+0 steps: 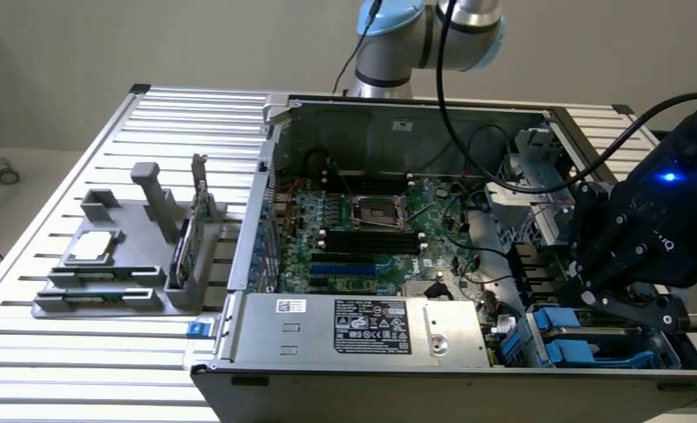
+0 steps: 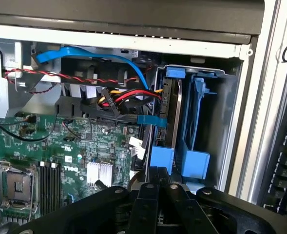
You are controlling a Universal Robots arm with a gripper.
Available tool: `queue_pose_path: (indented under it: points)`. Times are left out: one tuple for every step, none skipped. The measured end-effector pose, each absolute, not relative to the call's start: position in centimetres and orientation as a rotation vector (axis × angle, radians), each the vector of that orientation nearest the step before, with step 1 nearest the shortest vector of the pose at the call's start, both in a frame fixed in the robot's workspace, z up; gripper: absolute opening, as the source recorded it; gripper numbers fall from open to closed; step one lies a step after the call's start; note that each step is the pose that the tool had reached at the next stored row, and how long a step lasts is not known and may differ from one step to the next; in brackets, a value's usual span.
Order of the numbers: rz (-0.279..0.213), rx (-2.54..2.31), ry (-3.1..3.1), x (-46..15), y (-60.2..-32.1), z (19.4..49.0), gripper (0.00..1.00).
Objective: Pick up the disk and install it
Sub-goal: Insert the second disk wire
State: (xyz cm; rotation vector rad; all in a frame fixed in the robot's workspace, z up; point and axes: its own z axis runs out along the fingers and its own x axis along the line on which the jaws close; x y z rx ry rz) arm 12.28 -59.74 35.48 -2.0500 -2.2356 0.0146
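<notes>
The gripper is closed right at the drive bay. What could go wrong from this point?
1. The shut gripper sits right below the blue tab of the disk. I cannot tell whether it grips anything, so the disk might slip.
2. The red, yellow and black cables and the blue cable run up to the disk and could snag.

Overhead exterior, close wrist (shared chassis (image 1: 442, 264))

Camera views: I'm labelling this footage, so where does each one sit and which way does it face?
Exterior view: off the arm, above the table, looking down into the open computer case; arm and pincer show.
Wrist view: on the wrist, facing into the case at the blue drive bay; shut pincer shows.
Shared: motherboard, blue bay.
</notes>
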Motion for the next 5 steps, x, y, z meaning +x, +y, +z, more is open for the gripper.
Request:
queue_pose_path:
  points:
    - [0.015, -2.050, -2.236, 12.28, -59.74, 35.48, 0.11]
    - [0.015, -2.050, -2.236, 12.28, -59.74, 35.48, 0.11]
    - [0.015, -2.050, -2.236, 12.28, -59.74, 35.48, 0.11]
    - [0.015, -2.050, -2.236, 12.28, -59.74, 35.48, 0.11]
    - [0.015, -2.050, -2.236, 12.28, -59.74, 35.48, 0.11]
